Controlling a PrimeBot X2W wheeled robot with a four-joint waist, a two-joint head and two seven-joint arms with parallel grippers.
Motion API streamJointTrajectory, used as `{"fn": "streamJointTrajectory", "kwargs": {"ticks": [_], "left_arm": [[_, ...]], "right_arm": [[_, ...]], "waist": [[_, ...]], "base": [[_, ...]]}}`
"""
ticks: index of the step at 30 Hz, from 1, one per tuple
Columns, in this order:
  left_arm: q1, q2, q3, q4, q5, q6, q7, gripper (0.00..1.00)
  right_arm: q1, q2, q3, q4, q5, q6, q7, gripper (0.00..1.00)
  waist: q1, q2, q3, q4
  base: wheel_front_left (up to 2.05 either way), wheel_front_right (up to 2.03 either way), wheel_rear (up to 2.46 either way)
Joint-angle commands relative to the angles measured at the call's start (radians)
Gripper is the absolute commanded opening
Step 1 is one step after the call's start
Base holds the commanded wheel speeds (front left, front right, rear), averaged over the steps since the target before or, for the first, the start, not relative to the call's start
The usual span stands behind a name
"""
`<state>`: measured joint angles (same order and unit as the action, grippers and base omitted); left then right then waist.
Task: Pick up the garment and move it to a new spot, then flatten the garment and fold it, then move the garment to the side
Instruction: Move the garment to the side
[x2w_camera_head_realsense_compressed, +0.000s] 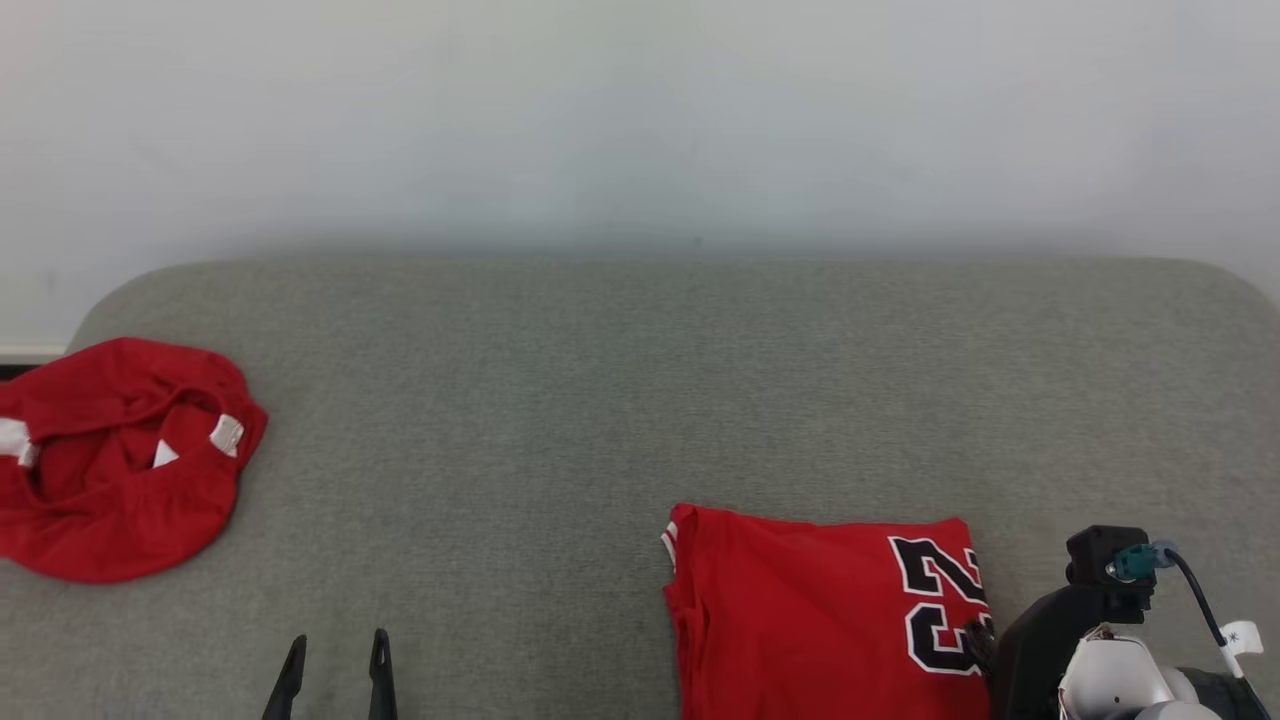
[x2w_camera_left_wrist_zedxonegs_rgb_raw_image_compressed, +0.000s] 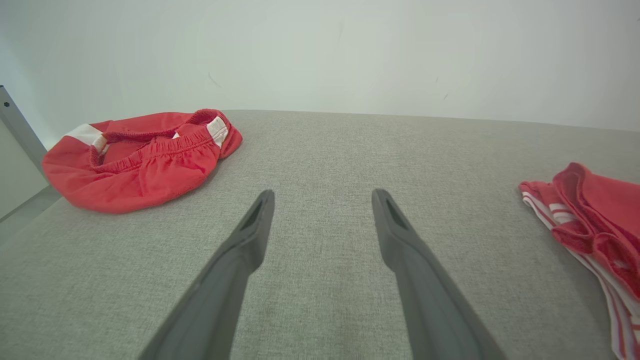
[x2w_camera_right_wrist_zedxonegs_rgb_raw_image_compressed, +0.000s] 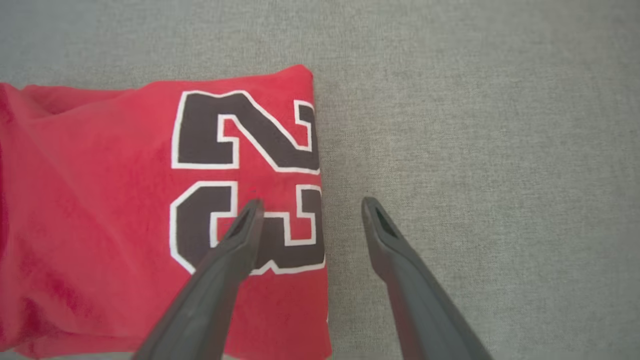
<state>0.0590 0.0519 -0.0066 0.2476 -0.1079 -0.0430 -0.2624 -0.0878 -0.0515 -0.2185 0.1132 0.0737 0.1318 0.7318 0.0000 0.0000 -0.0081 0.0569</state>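
The folded red jersey (x2w_camera_head_realsense_compressed: 820, 610) is lying at the near right of the grey bench (x2w_camera_head_realsense_compressed: 600, 400), its black number turned towards the right arm. The right tool (x2w_camera_right_wrist_zedxonegs_rgb_raw_image_compressed: 310, 210) is hanging over the jersey's right edge with its jaws spread wide and holding nothing. One finger is sitting above the number, the other above bare bench, so the edge is running between them, along the fingers' own line. That puts the right arm far nearer. The left tool (x2w_camera_head_realsense_compressed: 340, 645) is also gaping empty, well apart from the jersey. Crumpled red shorts (x2w_camera_head_realsense_compressed: 120, 460) are lying ahead of it and to its left. Since the jersey looks folded, the side move is probably falling to the right arm.
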Motion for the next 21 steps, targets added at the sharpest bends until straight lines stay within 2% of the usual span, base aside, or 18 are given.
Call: {"fn": "streamJointTrajectory", "kwargs": {"ticks": [1,3,9,16,17,18,19,20,21], "left_arm": [[-0.011,0.000,-0.003,-0.004,0.005,0.002,-0.003,1.00],[-0.017,0.000,-0.009,-0.006,0.003,0.002,-0.003,1.00],[-0.035,-0.001,-0.023,-0.010,-0.001,0.004,-0.003,1.00],[-0.052,-0.001,-0.026,-0.019,-0.007,0.008,-0.003,1.00],[-0.056,-0.002,-0.028,-0.020,-0.008,0.007,-0.003,1.00],[-0.059,-0.001,-0.030,-0.021,-0.008,0.007,-0.003,1.00],[-0.063,-0.002,-0.033,-0.022,-0.009,0.008,-0.003,1.00],[-0.066,-0.002,-0.035,-0.023,-0.010,0.009,-0.003,1.00],[-0.069,-0.002,-0.037,-0.024,-0.011,0.009,-0.003,1.00]], "right_arm": [[0.007,0.002,0.000,-0.007,0.001,-0.003,0.022,1.00],[0.008,0.001,-0.009,-0.019,-0.014,-0.003,0.065,1.00],[-0.003,-0.002,-0.061,-0.008,-0.064,-0.003,0.088,1.00],[-0.050,-0.001,-0.053,0.079,-0.063,-0.003,0.136,1.00],[-0.057,-0.006,-0.046,0.093,-0.063,-0.003,0.146,0.87],[-0.065,-0.011,-0.037,0.105,-0.063,-0.003,0.156,0.65],[-0.074,-0.019,-0.028,0.117,-0.063,-0.003,0.165,0.24],[-0.081,-0.030,-0.014,0.125,-0.064,-0.003,0.169,0.00],[-0.091,-0.042,0.001,0.130,-0.058,-0.003,0.162,0.00]], "waist": [[0.0000,0.0000,0.018,0.029],[0.0000,0.0000,0.029,0.047],[0.0000,0.0000,0.063,0.083],[0.0000,0.0000,0.102,0.089],[0.0000,0.0000,0.107,0.088],[0.0000,0.0000,0.114,0.086],[0.0000,0.0000,0.119,0.085],[0.0000,0.0000,0.124,0.084],[0.0000,0.0000,0.128,0.083]], "base": [[0.00,0.00,0.00],[0.00,0.00,0.00],[0.00,0.00,0.00],[0.00,0.00,0.00],[0.00,0.00,0.00],[0.00,0.00,0.00],[0.00,0.00,0.00],[0.00,0.00,0.00],[0.00,0.00,0.00]]}}
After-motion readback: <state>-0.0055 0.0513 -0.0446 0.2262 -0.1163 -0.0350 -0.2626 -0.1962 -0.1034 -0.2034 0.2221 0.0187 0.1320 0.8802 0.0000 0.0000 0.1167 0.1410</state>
